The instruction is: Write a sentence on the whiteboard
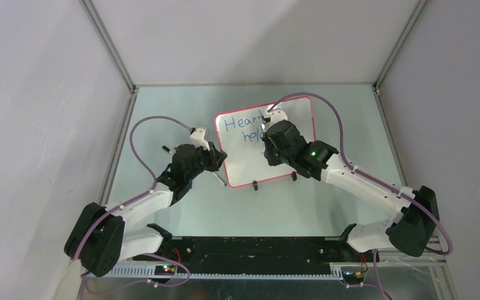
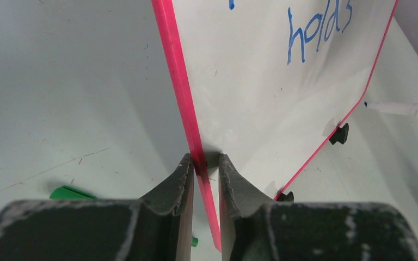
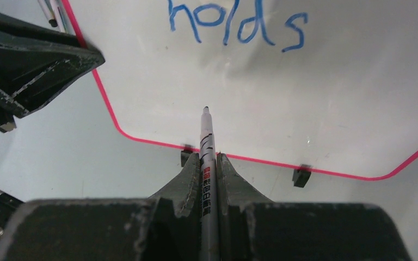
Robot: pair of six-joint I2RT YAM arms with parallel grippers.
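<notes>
**benchrat:** ok, what's each end effector up to? Start close in.

**yamfan:** The left end effector (image 2: 205,159) is pinched onto the whiteboard's red frame (image 2: 177,70), one finger on each face of the board's left edge. The right end effector (image 3: 207,156) is clamped tight on a marker (image 3: 206,136). It has a white barrel with black and red print and pokes straight out past the fingertips.

**benchrat:** And the tip?

**yamfan:** It's just ahead of the right fingers, over the bare white of the whiteboard (image 3: 332,98), below the writing. Touching or hovering, honestly can't tell from the wrist cam.

**benchrat:** Where's the board sitting, then?

**yamfan:** On the pale green tabletop (image 1: 350,125), between the two arms. Its front edge runs right across in front of the right end effector. There are two black feet (image 3: 301,175) on that edge, one tucked right beside the right fingers and the other off to their right.

**benchrat:** How about the sentence?

**yamfan:** The sentence (image 3: 228,24) is blue and slanted. "holds" sits farther ahead of the marker tip. The top cam shows "Heart" on the line beyond it, with the right wrist covering whatever follows.

**benchrat:** Any clutter?

**yamfan:** A green thing (image 2: 68,192) lies close to the left of the left end effector, too cut off to name. The white pen (image 2: 403,109) off to that end effector's right is just the marker held by the right one.
</notes>
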